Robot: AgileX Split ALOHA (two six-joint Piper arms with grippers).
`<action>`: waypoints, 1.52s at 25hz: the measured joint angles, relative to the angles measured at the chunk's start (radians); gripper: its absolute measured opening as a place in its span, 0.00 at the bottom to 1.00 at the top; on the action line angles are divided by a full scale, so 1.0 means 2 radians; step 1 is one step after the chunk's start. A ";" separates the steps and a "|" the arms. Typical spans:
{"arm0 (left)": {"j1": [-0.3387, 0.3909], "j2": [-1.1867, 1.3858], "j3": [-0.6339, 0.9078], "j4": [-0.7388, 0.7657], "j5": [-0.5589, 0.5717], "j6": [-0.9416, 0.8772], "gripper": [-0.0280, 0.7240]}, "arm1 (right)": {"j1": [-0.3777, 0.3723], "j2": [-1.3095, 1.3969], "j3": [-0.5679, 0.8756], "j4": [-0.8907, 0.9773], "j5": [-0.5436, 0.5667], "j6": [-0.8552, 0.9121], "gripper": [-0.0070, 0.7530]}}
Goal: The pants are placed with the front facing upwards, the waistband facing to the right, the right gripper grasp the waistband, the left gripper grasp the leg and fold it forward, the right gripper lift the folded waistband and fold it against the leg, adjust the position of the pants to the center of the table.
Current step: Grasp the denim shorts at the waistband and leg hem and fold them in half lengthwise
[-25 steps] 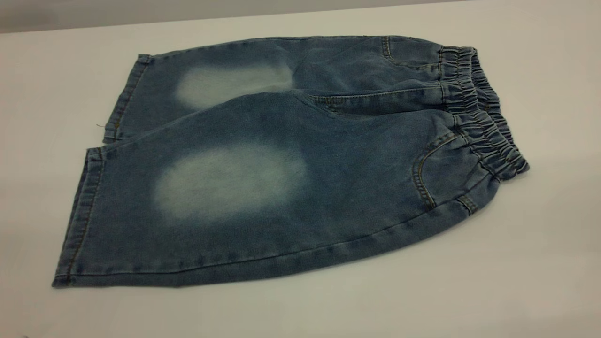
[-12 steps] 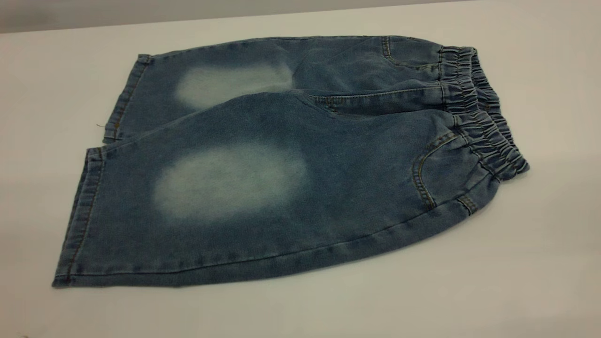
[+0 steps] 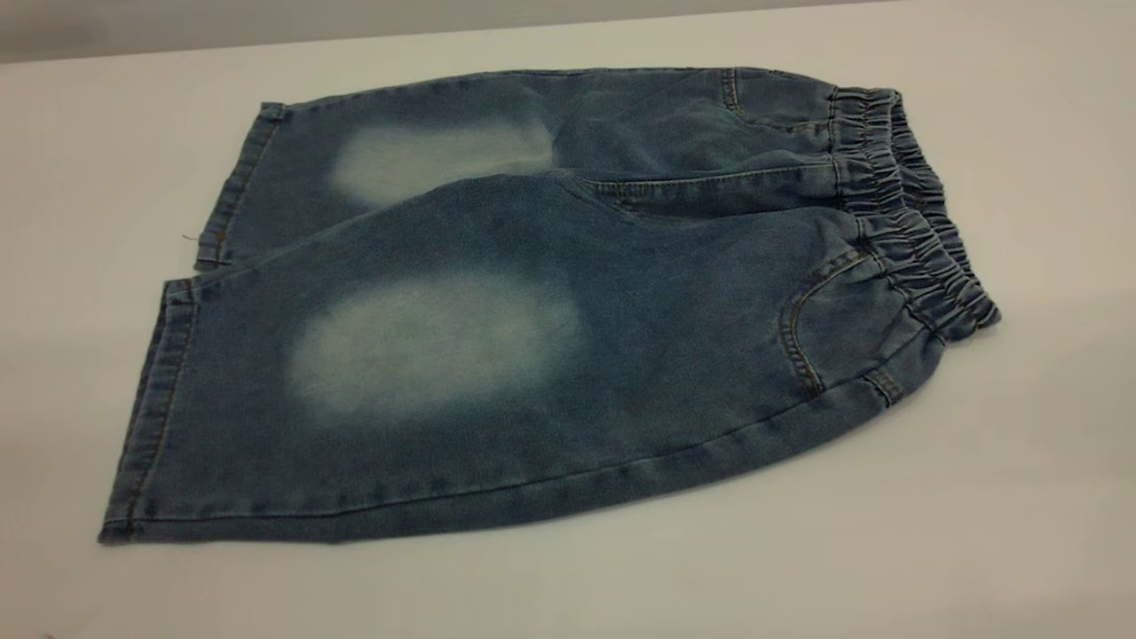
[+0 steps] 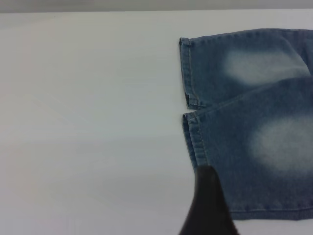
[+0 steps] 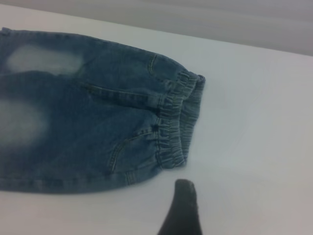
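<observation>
Neither arm shows in the exterior view. The left gripper (image 4: 208, 203) appears only in its own wrist view, as one dark tapered fingertip. The right gripper (image 5: 182, 208) likewise shows a single dark rounded fingertip in its wrist view. Neither gripper touches anything.

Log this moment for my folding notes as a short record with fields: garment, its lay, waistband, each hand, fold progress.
garment: pants, blue denim
lay: flat on the table, unfolded, front up
waistband: at the right end
left hand: one finger shows, by the leg hems; grip cannot be told
right hand: one finger shows, short of the waistband; grip cannot be told
fold progress: none yet
</observation>
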 joint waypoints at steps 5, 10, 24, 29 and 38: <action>0.000 0.000 0.000 0.000 0.000 0.000 0.64 | -0.001 0.000 0.000 0.001 0.000 0.000 0.71; 0.000 0.000 0.000 0.000 0.000 0.000 0.64 | -0.001 0.000 0.000 0.001 0.000 0.000 0.71; 0.000 0.000 0.000 0.000 0.000 0.000 0.64 | -0.001 0.000 0.000 0.001 0.000 0.000 0.71; 0.000 0.025 -0.001 0.000 0.000 -0.014 0.64 | -0.001 0.009 -0.004 0.010 -0.005 0.021 0.71; -0.001 0.168 -0.080 0.055 -0.015 -0.028 0.64 | -0.001 0.148 -0.060 0.020 -0.101 0.027 0.71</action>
